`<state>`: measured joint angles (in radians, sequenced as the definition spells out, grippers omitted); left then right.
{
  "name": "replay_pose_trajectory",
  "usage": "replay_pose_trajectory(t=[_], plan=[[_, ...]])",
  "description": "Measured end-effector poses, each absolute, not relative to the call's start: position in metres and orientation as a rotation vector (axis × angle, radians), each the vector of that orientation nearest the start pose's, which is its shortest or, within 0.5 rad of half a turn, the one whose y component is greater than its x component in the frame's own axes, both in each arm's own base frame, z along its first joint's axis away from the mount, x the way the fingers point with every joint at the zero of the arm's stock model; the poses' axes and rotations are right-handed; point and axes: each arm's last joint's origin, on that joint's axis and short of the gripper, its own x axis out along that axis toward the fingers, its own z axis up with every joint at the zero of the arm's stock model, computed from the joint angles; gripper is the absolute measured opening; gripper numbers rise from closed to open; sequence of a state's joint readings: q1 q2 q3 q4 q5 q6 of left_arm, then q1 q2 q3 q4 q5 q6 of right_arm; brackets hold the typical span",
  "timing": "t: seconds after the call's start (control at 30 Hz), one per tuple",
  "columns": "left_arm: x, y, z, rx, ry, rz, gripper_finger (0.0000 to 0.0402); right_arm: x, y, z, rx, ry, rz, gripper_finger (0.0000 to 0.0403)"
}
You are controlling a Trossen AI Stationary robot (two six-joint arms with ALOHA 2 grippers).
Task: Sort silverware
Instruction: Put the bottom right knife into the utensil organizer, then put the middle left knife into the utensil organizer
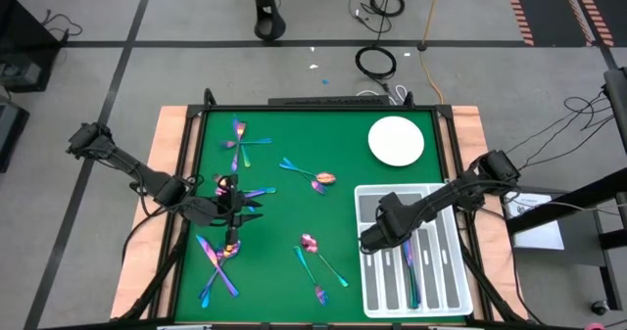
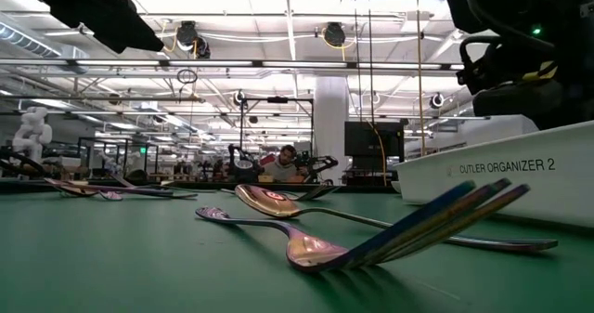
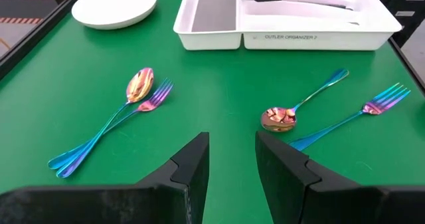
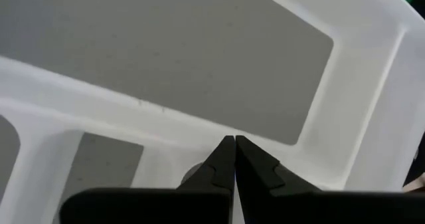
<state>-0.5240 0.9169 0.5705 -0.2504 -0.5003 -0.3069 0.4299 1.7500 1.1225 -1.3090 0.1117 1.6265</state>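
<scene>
Right hand (image 4: 234, 159) pressed together, empty, over the tray (image 1: 446, 293) near its left wall. Left hand (image 3: 232, 159) spread, empty, above the green tabletop (image 1: 284, 222). Silverware (image 1: 315, 178) scattered on tabletop; a few pieces in tray slots.

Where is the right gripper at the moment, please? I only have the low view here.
Observer: The right gripper hangs over the left side of the white tray, fingers shut and holding nothing.
Operator: Thank you. Is anything in the tray already?
Observer: Yes, a few pieces of silverware lie in its long compartments; the wide compartment at the far end looks bare.
Operator: And what is the left gripper doing?
Observer: The left gripper is raised well above the left half of the green mat, open, with nothing between its fingers.
</scene>
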Motion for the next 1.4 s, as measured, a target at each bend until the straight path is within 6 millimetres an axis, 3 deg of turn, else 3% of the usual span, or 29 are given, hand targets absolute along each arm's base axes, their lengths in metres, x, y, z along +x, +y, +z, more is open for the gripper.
replay_pose_trajectory(t=[0.23, 0.5, 0.73, 1.03, 1.4], plan=[[0.169, -0.082, 0.234, -0.008, 0.515, 0.057, 0.0125, 0.243, 0.108, 0.182, 0.579, 1.416, -1.237, 0.0000], [0.169, -0.082, 0.234, -0.008, 0.515, 0.057, 0.0125, 0.252, 0.108, 0.223, 0.452, 1.346, -1.260, 0.0000], [0.166, -0.081, 0.229, -0.040, 0.572, 0.054, 0.0125, 0.279, 0.105, 0.269, 0.382, 1.308, -0.994, 0.0000], [0.159, -0.081, 0.220, -0.143, 0.714, 0.011, 0.0125, 0.321, 0.067, 0.321, 0.211, 1.248, -0.530, 0.0000], [0.144, -0.075, 0.206, -0.308, 0.951, 0.093, 0.0125, 0.366, 0.015, 0.343, 0.102, 0.965, -0.136, 0.0000]])
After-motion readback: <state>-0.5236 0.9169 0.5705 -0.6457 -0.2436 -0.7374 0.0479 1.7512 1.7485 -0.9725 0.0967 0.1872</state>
